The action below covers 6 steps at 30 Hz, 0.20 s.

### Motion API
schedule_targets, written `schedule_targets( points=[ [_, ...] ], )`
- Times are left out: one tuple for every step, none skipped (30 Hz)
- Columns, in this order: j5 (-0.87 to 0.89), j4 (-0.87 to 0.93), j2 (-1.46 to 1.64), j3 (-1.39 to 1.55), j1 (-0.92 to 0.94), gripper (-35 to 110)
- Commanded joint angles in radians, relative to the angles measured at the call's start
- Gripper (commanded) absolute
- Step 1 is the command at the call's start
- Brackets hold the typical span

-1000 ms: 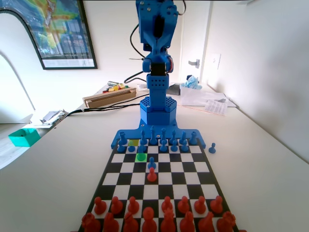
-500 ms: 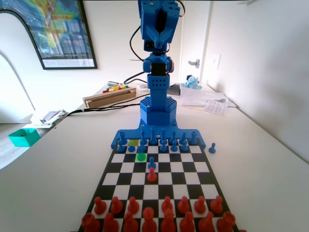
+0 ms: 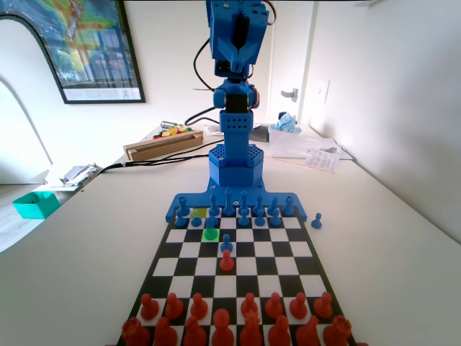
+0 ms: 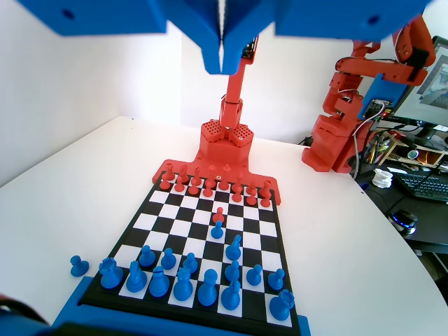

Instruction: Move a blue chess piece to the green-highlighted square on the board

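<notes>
The tool is seen raised high above the board, its two jaws pressed together at the top edge of the wrist view with nothing held between them. In the fixed view the tool is carried folded up on the blue arm, well above the desk.

Far below the tool, a lone blue chess piece stands apart from its fellows near the board's middle, directly in front of a single red piece; the two appear to be touching or nearly so, though that cannot be settled from either view. In the fixed view that same blue piece is found just beyond the green-highlighted square, one column to its right and one row nearer the camera. The green square is occupied by another blue piece. One more small blue piece rests on the desk off the board's right edge.
</notes>
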Motion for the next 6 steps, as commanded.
schedule_targets(
  points=[
    [0.0, -0.017, 0.003, 0.003, 0.009, 5],
    [0.0, -0.017, 0.003, 0.003, 0.009, 5],
    [0.0, -0.017, 0.003, 0.003, 0.009, 5],
    [0.0, -0.017, 0.003, 0.003, 0.009, 5],
    [0.0, -0.017, 0.003, 0.003, 0.009, 5],
    [0.0, -0.017, 0.003, 0.003, 0.009, 5]
  ],
)
